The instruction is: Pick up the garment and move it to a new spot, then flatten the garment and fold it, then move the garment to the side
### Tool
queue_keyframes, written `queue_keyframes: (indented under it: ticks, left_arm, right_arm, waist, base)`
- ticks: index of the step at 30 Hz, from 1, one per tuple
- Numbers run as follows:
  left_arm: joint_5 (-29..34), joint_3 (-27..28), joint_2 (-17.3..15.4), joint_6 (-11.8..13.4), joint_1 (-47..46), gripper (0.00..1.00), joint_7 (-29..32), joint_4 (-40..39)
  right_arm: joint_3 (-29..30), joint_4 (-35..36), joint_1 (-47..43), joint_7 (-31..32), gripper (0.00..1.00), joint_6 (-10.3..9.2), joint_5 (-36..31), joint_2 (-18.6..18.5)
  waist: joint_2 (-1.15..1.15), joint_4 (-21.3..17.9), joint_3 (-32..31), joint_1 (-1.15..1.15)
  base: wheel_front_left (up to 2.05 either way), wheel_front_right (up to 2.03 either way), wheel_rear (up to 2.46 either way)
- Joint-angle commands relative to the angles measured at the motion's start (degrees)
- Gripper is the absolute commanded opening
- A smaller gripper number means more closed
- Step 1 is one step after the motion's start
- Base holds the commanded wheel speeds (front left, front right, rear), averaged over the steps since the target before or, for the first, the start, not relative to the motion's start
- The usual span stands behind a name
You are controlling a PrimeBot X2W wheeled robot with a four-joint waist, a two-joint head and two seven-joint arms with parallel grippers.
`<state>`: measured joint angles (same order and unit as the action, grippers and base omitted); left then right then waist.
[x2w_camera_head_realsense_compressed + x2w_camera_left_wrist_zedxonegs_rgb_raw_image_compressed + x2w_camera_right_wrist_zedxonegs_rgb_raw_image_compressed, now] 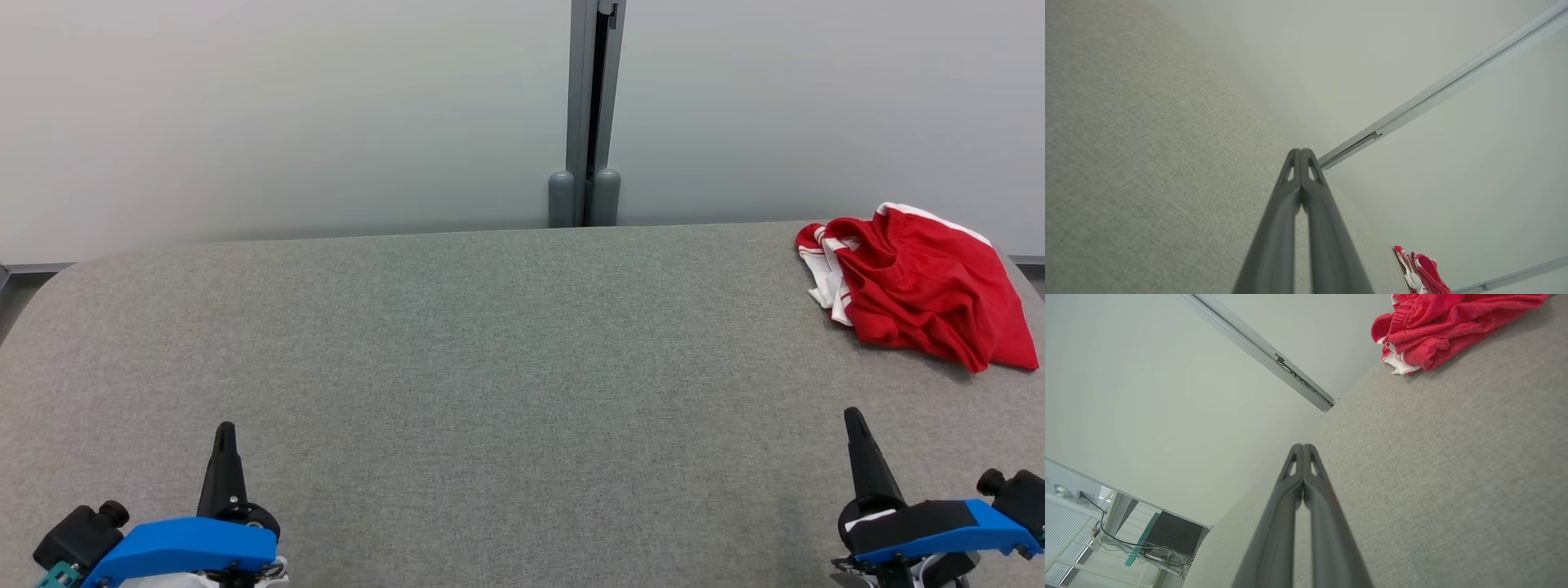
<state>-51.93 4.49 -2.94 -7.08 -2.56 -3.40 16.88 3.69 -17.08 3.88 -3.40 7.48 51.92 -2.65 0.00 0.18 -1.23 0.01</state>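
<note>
Left gripper: low at the near left of the head view, above the table. Its two dark fingers are pressed together and pinch nothing. The left wrist view confirms that the tips meet, with only a thin slit lower down between the fingers.

Right gripper: low at the near right, fingers likewise pressed together and holding nothing. The right wrist view shows the same meeting tips. Both grippers point toward the far edge and are well apart from each other.

Table: covered in grey woven fabric, with a rounded far left corner. Its far edge meets a pale wall panel. A grey upright post divides that panel near the middle of the far edge.

Garment: red with white trim, crumpled in a heap at the far right corner of the table. It lies beyond the right gripper, apart from it, and neither gripper touches it.

The right wrist view also records a dark box with loose cables beside it, below the table's level
</note>
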Motion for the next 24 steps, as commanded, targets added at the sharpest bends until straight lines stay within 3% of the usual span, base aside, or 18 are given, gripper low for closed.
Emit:
queue_keyframes:
  ticks: [1, 24]
  left_arm:
    - [-1.95, 0.19, -0.09, -0.30, -1.61, 0.00, 0.50, -0.83]
    - [-16.62, 1.02, -0.03, -0.43, -2.60, 0.00, 4.20, -1.69]
  right_arm:
    - [0.24, 1.04, 1.56, 0.51, 0.00, 0.02, 2.02, -0.25]
    - [1.31, 1.90, 2.07, 4.15, 0.00, 0.02, 16.72, -0.29]
  waist:
    - [0.00, 0.00, 0.03, -0.01]
    - [0.00, -0.05, 0.45, -0.01]
  base:
    - [0.00, 0.00, 0.00]
    - [0.00, 0.00, 0.00]
